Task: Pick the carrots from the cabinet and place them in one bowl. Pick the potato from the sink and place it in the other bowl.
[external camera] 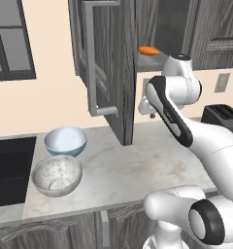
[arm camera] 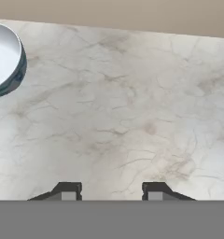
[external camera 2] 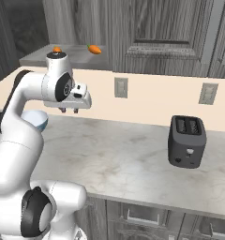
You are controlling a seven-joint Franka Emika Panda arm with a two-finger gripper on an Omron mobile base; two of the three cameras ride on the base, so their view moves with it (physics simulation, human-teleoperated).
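The gripper [external camera 2: 69,110] hangs over the marble counter [external camera: 138,160], jaws apart and holding nothing. Both carrots [external camera 2: 94,48] lie on the cabinet [external camera: 108,68] shelf (upper left of the right base view).

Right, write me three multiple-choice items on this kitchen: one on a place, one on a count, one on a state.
1. Where do the carrots lie?
A. in the sink
B. on the cabinet shelf
C. on the floor

2. How many bowls stand on the counter?
A. one
B. two
C. three

3. How does the cabinet door stand?
A. shut
B. swung open
C. taken off

Key:
1 B, both orange carrots rest on the grey shelf.
2 B, a pale blue bowl and a mottled bowl sit side by side.
3 B, the door juts out over the counter, with the shelf in plain view beside it.
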